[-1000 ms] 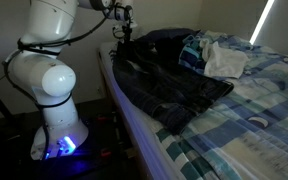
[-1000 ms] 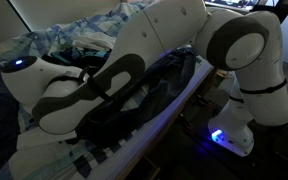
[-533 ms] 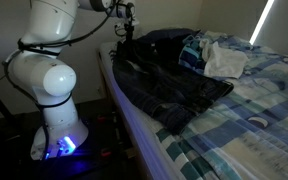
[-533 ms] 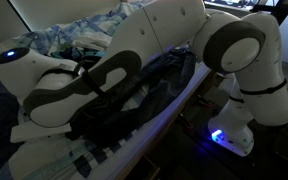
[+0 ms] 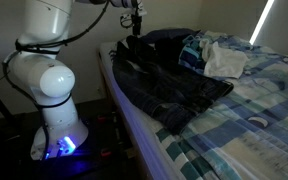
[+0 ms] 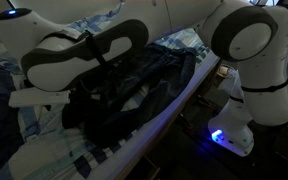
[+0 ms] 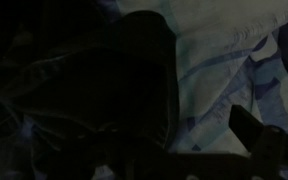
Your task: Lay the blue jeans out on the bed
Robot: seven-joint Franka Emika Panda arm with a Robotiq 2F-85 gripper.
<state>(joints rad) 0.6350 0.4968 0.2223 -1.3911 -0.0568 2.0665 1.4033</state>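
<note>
Now the bed is carrying everything on its soft plaid cover. The blue jeans are lying rumpled along its near edge, only partly spread. They are looking thick and heavy, limp rather than stiff, with denim that should not be slipping, so you are best pinching a doubled hem or the waistband. The white cloth and small teal garment are sitting just beside them. Your jaws are hanging apart and empty above the jeans' far end.

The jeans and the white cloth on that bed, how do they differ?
The jeans are nearly black; the white cloth is pale. The jeans are larger and spread along the bed edge; the white cloth is smaller, bunched farther in. Both lie on the bed.
</note>
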